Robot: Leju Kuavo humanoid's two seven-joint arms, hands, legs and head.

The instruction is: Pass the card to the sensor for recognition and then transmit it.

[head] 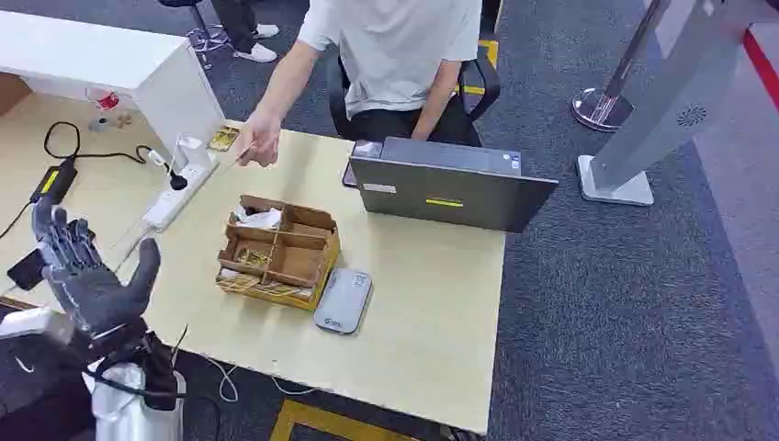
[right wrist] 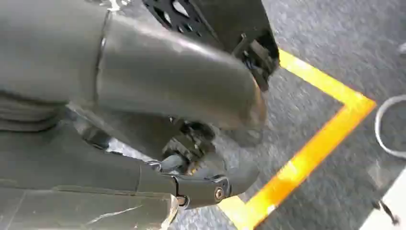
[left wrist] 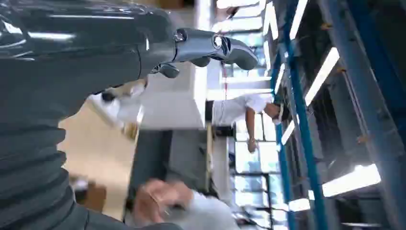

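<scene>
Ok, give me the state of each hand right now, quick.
Left hand: open, fingers spread, holding nothing, raised near the table's left edge.
Right hand: hanging over the floor, nothing seen in it; open.

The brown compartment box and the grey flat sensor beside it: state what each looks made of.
The brown compartment box looks like matte corrugated cardboard: raw tan walls, folded flaps. The grey flat sensor seems smooth moulded plastic with a slight sheen and rounded corners, though painted metal is possible.

Card (head: 223,139): small, yellowish, beside the person's hand (head: 259,140) at the table's far left. Grey sensor (head: 343,300) flat, near side, just right of the cardboard box (head: 278,251).
</scene>
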